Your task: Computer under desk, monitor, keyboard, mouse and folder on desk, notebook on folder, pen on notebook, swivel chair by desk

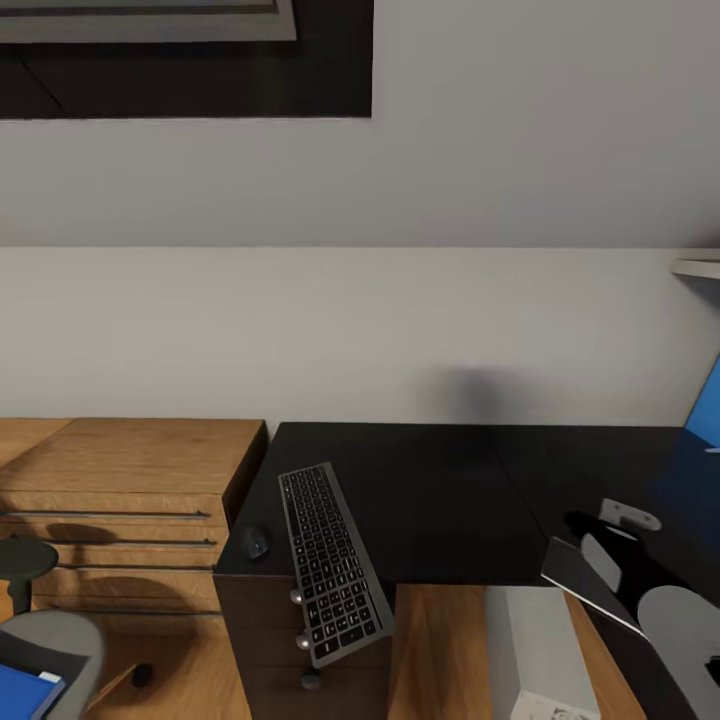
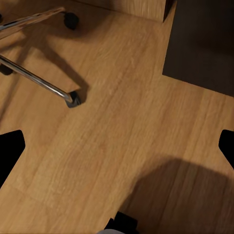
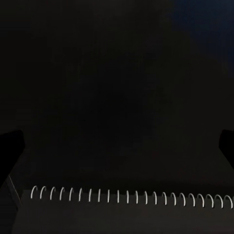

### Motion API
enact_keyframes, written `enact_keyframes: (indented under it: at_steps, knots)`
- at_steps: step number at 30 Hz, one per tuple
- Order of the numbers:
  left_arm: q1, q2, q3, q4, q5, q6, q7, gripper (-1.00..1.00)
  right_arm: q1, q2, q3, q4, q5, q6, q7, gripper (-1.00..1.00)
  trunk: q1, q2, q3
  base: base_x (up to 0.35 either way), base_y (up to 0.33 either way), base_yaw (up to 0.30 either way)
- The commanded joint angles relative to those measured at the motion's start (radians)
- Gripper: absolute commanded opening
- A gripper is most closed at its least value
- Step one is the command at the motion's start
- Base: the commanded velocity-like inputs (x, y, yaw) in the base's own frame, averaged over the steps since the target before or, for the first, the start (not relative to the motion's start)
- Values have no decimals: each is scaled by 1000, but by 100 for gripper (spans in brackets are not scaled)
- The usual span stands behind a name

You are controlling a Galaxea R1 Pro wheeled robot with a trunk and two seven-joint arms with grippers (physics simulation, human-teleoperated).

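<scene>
Head view gives me the glossy black desk (image 1: 440,490) across the middle of the frame. The keyboard (image 1: 332,562) lies on it at lower centre, its near end hanging over the desk edge, and the mouse (image 1: 254,542) sits just beside it on the left. The pale computer (image 1: 540,650) stands on the floor at the bottom, right of centre, below the desk edge. At the lower left corner I see the swivel chair (image 1: 60,640) with the blue folder (image 1: 25,692) on its seat. The notebook (image 1: 585,580) is at the lower right, its spiral edge also low in the right wrist view.

I judge keyboard and mouse nearly placed; folder, notebook, pen and chair remain. Both claws are open, with nothing between the fingers.
</scene>
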Motion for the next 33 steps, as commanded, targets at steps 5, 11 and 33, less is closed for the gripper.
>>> enact_keyframes:
  at_steps: [5,11,33]
  knots:
    - [-1,-3,-13,-3,5,2,10,100,0,2,5,-4,-9,7,-7,100,0,-1,-1,0,0,0]
    - [-1,4,-12,-56,5,7,11,100,0,1,4,-4,-9,7,-8,100,0,-1,-1,0,0,0]
    - [120,339,134,-926,222,483,321,100,0,-5,5,-4,-7,7,-8,100,0,-1,-1,0,0,0]
